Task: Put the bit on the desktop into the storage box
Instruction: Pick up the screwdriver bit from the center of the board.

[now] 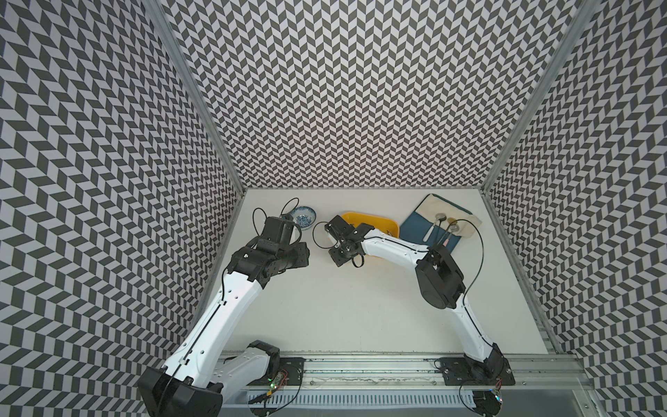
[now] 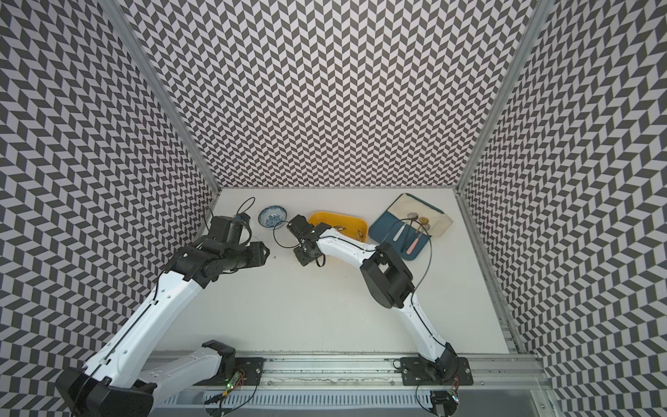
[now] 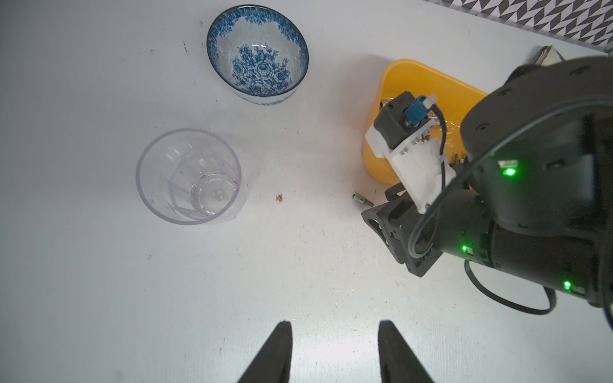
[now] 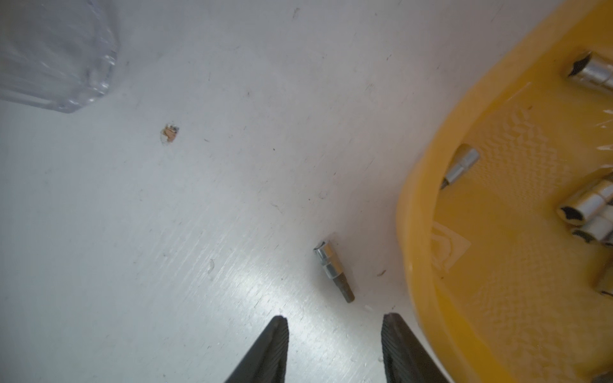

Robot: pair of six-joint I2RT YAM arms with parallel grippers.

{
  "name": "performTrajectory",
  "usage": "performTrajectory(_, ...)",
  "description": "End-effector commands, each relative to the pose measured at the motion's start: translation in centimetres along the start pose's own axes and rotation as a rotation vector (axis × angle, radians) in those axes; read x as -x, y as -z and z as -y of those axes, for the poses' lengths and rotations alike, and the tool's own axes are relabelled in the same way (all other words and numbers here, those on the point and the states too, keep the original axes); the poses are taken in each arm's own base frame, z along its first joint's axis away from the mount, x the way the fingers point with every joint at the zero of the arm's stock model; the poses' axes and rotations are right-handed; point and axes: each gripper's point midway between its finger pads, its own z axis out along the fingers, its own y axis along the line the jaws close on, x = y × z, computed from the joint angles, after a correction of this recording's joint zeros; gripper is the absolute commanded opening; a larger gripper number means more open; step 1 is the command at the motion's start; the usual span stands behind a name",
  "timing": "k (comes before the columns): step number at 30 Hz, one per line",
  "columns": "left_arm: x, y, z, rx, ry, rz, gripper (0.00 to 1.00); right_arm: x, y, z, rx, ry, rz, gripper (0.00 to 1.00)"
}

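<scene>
The bit, a short silver shank with a dark tip, lies on the off-white desktop just outside the wall of the yellow storage box. My right gripper hovers over the desktop, open and empty, its fingertips just short of the bit's dark tip. The left wrist view also shows the bit, beside the storage box and the right wrist. Several silver bits and sockets lie inside the box. My left gripper is open over bare desktop, well away from the bit.
A blue-patterned bowl and a clear plastic cup stand to the left of the box. A small brown chip lies between the cup and the bit. A blue-and-cream tray with spoons sits at the back right. Chevron walls enclose three sides.
</scene>
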Motion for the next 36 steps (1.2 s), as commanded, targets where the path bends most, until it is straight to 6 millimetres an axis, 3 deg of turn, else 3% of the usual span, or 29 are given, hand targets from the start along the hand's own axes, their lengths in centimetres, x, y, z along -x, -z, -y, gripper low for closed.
performTrajectory(1,-0.8,0.3,-0.4,-0.003,0.012,-0.013,0.46,1.3,-0.6,0.2,-0.020,0.020,0.037,0.50)
performTrajectory(19,-1.1,0.5,-1.0,0.005,0.017,-0.014,0.46,2.2,-1.9,-0.5,0.008,0.078,0.068,0.45)
performTrajectory(36,-1.2,0.4,-1.2,0.003,0.020,-0.016,0.46,1.6,-3.4,-0.6,0.021,0.092,0.062,0.41)
